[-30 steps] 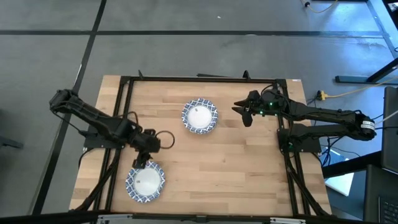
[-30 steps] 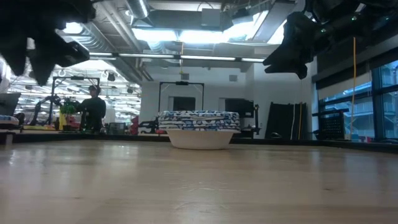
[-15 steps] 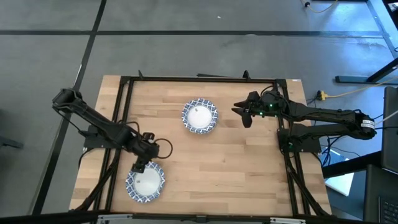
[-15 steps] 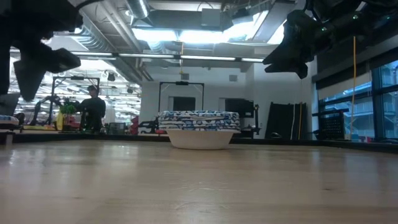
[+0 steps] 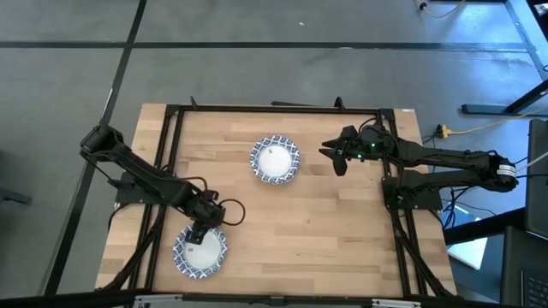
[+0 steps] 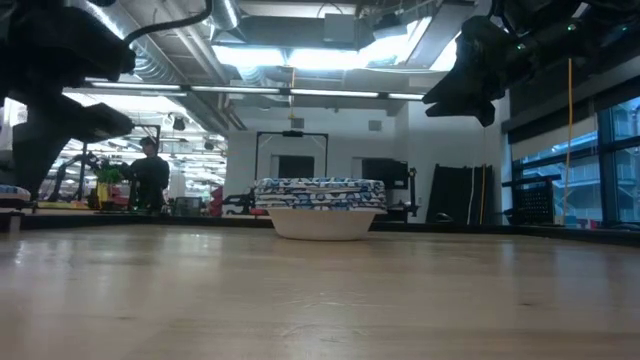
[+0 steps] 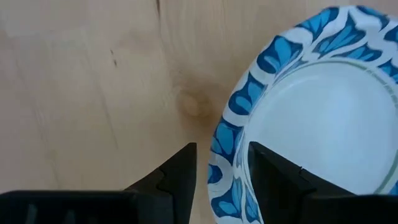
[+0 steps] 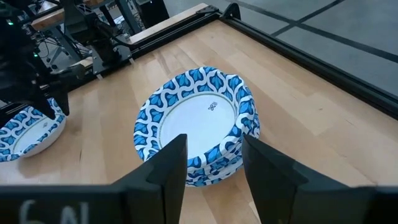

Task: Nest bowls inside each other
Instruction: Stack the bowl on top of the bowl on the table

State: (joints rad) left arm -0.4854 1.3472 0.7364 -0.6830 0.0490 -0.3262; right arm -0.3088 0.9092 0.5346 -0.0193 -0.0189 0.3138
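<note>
Left pincer [image 7: 221, 180] sits low over the near bowl [image 5: 200, 249], fingers spread, straddling that bowl's patterned rim: one finger inside the rim, one outside on the table [image 5: 325, 222]. Nothing is clamped yet. My worry is the bite itself. If I close with the inner finger too shallow, I judge the rim may slip out, or the light bowl may tip and skate on the wood. Pressing down too hard could flip its far edge up.

Beyond the near bowl, toward the table's back edge, sits the stack [image 5: 275, 159], several bowls already nested. A tilted carry could catch its rim and shove it.

Right pincer [image 8: 214, 163] hangs parted and empty beside the stack, on its right, close enough to be in my way on arrival.
</note>
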